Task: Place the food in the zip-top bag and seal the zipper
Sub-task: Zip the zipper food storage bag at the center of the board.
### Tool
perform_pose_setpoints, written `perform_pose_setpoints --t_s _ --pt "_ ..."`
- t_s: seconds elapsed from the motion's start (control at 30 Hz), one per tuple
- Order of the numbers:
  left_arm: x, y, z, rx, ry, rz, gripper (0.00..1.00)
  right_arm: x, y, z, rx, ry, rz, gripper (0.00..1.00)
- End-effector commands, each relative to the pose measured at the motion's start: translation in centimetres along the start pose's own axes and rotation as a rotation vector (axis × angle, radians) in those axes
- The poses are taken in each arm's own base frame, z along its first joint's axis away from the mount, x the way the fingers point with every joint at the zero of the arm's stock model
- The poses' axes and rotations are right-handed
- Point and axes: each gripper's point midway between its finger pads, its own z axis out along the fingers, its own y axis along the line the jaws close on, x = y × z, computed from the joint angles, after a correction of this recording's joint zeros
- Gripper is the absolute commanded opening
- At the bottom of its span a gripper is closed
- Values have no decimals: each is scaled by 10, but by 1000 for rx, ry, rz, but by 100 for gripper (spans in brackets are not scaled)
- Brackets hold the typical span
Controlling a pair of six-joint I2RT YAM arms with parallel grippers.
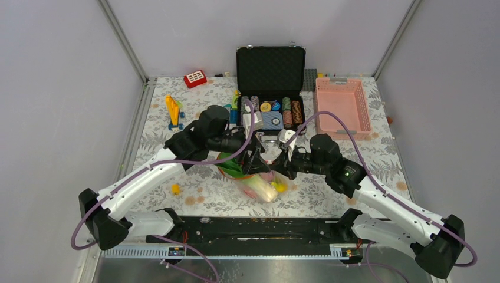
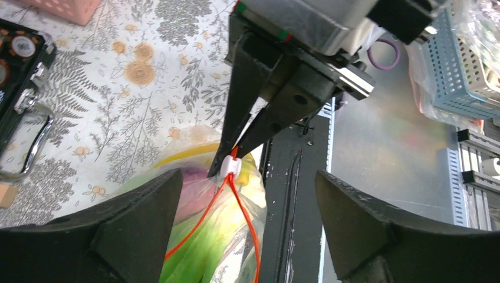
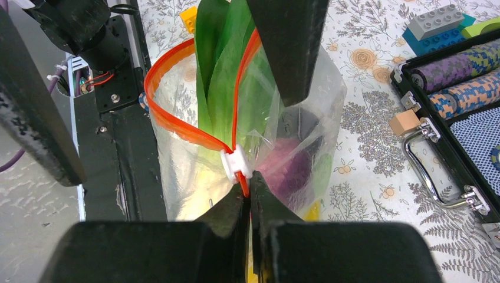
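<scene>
Just front of centre on the worktop (image 1: pixel 200 197), right jaws pinch the zipper (image 3: pixel 154 69) of the zip-top bag (image 1: pixel 259 184), left jaws gape, and green food (image 3: pixel 215 65) poking from its mouth could jam the slider (image 3: pixel 237 165), leaving it unsealed.

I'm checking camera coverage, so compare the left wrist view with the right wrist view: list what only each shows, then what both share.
Only the left wrist view shows a corner of the pink basket and a blue basket. Only the right wrist view shows the toy blocks and green leaves poking out of the open clear bag. Both show that bag, its orange zipper, the white slider, the right fingers pinched shut on the strip beside it, the left fingers standing wide apart, and the case handle.
</scene>
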Motion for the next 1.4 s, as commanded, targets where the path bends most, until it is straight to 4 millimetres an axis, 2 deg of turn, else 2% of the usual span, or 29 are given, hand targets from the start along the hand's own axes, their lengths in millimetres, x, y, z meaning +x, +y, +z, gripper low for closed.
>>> perform_pose_setpoints --t_s 0.0,0.13,0.33,0.57,0.7,1.0,1.07,1.37 --pt "-26 -19 -1 100 -75 114 79 -34 0 -5 3 -83 -4 0" --pt "-22 -15 8 113 -46 92 62 -36 0 -4 -5 -88 -1 0" --pt "-16 -5 18 89 -13 70 49 -39 4 -5 -24 -95 -3 0" --pt "-11 -2 23 76 4 60 26 -40 3 -6 -18 -99 4 0" --pt "-11 2 24 50 6 45 0 -39 3 -6 -12 -99 5 0" --pt "7 20 16 -82 44 6 0 -42 -13 -13 96 -118 87 0" --pt "6 28 10 -151 35 6 0 -40 -18 -16 125 -124 118 0" --pt "36 50 -4 -313 66 -55 0 -23 -37 -29 217 -111 167 0"
